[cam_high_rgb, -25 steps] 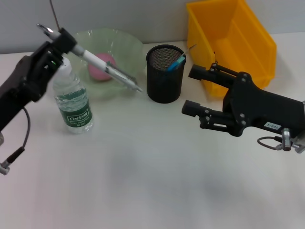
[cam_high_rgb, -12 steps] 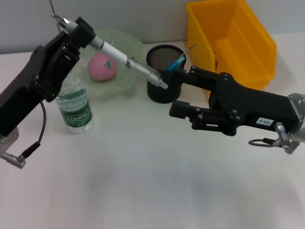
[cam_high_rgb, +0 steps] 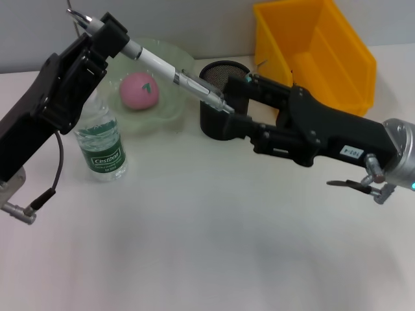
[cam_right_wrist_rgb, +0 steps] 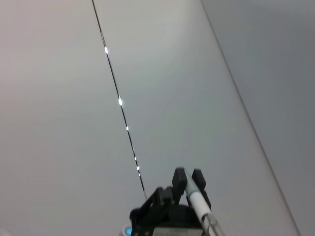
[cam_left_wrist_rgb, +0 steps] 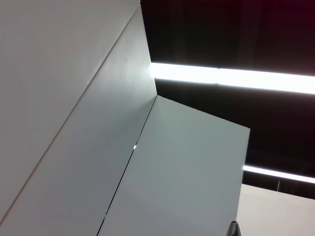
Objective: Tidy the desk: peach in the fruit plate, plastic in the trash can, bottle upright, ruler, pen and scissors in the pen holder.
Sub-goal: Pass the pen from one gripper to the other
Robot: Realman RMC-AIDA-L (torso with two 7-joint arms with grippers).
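My left gripper [cam_high_rgb: 109, 35] is shut on the upper end of a white and silver pen [cam_high_rgb: 162, 66], held aslant above the desk. The pen's clip end points down toward the black mesh pen holder [cam_high_rgb: 220, 71]. My right gripper [cam_high_rgb: 232, 105] is open in front of the holder, one finger on either side of the pen's clip end. The pink peach [cam_high_rgb: 139, 91] lies in the pale green fruit plate [cam_high_rgb: 174, 58]. A clear bottle [cam_high_rgb: 98, 144] stands upright under my left arm. In the right wrist view the left gripper [cam_right_wrist_rgb: 187, 178] shows far off with the pen [cam_right_wrist_rgb: 199, 204].
The yellow bin [cam_high_rgb: 318, 48] stands at the back right, behind my right arm. The pen holder is partly hidden by my right gripper's fingers. Open desk surface lies in front of both arms.
My right arm has reached left until its fingers flank the pen's clip end. My left arm has lifted the pen and swung it right, from over the plate to the holder.
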